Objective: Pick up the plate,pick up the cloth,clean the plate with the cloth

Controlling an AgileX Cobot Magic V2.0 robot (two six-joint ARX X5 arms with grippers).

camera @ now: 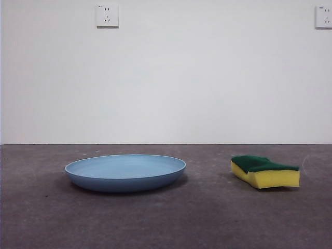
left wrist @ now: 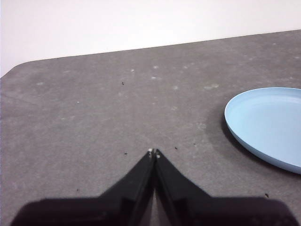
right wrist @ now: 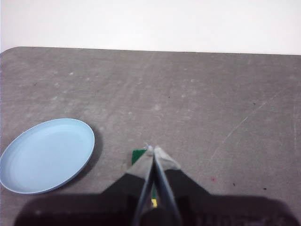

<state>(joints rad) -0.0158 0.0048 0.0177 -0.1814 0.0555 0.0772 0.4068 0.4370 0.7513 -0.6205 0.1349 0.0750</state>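
Well, plate point(camera: 125, 173) & sponge point(camera: 265, 171) apart on table point(camera: 166, 223), both hands closed.

I'm looking across a dark grey, mottled table point(camera: 166, 218) toward a plain white wall point(camera: 207, 83). Two white sockets sit high on it, one upper left point(camera: 107, 15), one cut off at the right edge point(camera: 323, 16). Lighting's soft and even.
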